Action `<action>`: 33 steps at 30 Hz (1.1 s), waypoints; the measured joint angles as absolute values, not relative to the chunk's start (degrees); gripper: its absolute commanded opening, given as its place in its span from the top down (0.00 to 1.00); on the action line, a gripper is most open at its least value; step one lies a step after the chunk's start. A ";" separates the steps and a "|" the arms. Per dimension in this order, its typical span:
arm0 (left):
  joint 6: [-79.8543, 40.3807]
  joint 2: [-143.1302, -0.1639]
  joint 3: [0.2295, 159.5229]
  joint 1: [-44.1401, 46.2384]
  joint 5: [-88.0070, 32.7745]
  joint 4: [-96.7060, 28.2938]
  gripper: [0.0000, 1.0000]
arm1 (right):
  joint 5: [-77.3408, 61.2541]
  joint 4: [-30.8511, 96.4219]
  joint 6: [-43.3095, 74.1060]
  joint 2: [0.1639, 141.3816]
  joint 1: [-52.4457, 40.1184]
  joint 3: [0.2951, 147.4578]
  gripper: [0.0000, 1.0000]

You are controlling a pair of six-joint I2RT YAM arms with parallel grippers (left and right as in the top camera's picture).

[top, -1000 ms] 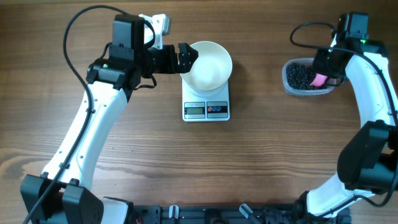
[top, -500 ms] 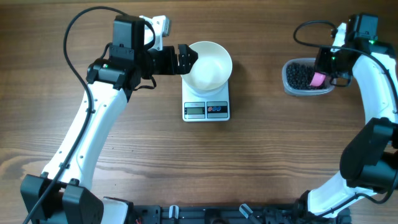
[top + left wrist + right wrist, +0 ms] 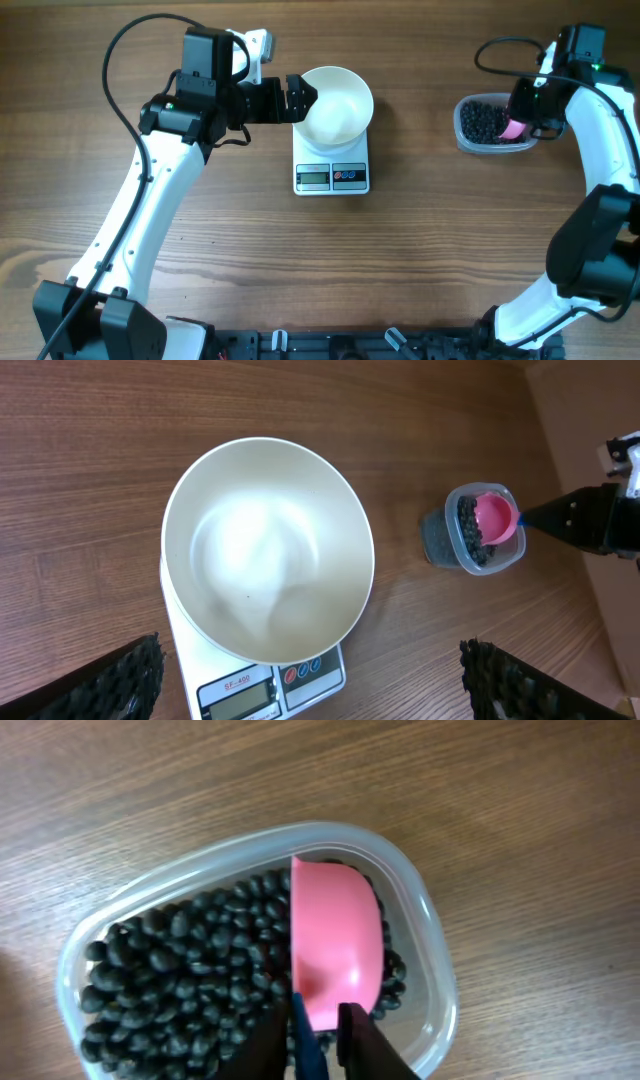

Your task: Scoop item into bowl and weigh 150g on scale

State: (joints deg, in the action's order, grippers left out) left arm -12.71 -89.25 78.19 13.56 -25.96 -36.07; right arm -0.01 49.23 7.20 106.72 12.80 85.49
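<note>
The small white flat scale (image 3: 331, 177) has "SF-400" in tiny letters by its grey screen. The round shiny white bowl (image 3: 268, 550) sits on top of it. My left arm reaches in from the side, and my left gripper (image 3: 303, 100) is spread wide just beside the bowl's rim.

My right arm bends down over the clear plastic tub (image 3: 420, 910) of tiny black beans (image 3: 170, 970). My right gripper (image 3: 312, 1040) has a finger on each side of the pink scoop (image 3: 335, 945)'s blue handle. I cannot tell if it squeezes.

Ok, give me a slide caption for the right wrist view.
Pink scoop in the clear tub of black beans, blue handle between the fingers of the right gripper.
</note>
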 measured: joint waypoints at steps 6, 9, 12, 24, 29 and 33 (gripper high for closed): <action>-12.69 -89.34 78.19 13.56 -25.96 -36.95 0.00 | 0.49 49.23 7.49 106.96 12.80 85.10 0.00; -12.71 -89.56 78.19 13.56 -25.96 -37.34 0.00 | 0.49 49.23 7.46 106.96 12.80 85.10 0.00; -12.69 -89.76 78.19 13.56 -25.96 -37.34 0.00 | 0.49 49.19 7.46 106.96 12.80 85.10 0.00; -11.07 -89.80 78.19 13.56 -25.93 -37.28 0.00 | 0.49 42.44 7.46 106.96 12.80 84.99 0.00; -10.68 -89.80 78.19 13.56 -25.96 -35.62 0.00 | 0.49 42.30 7.46 106.96 12.80 84.99 0.00; -10.55 -89.80 78.19 13.56 -25.96 -35.68 0.00 | 0.49 42.28 7.46 106.96 12.80 84.99 0.00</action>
